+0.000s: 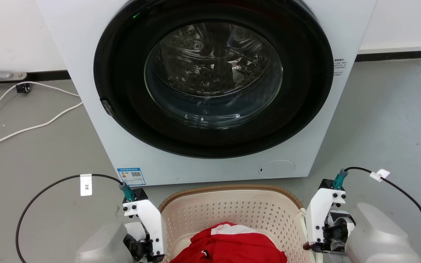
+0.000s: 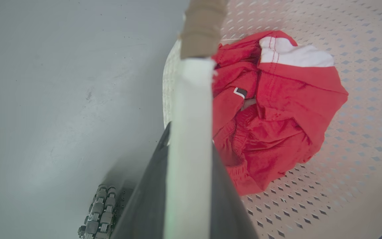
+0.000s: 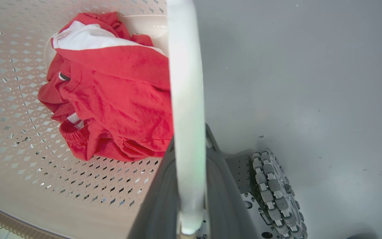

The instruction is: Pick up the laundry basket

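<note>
L/R end effectors [image 2: 191, 136] [image 3: 191, 142] low, gripping basket [image 1: 232, 212] handles [image 3: 184, 83]

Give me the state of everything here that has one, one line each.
washer door: shut.
laundry basket: upright before the washer door, gripped on both sides; lifted or not, cannot tell.
red garment: crumpled inside the laundry basket.
left gripper: shut on the left handle.
right gripper: shut on the right handle.
</note>
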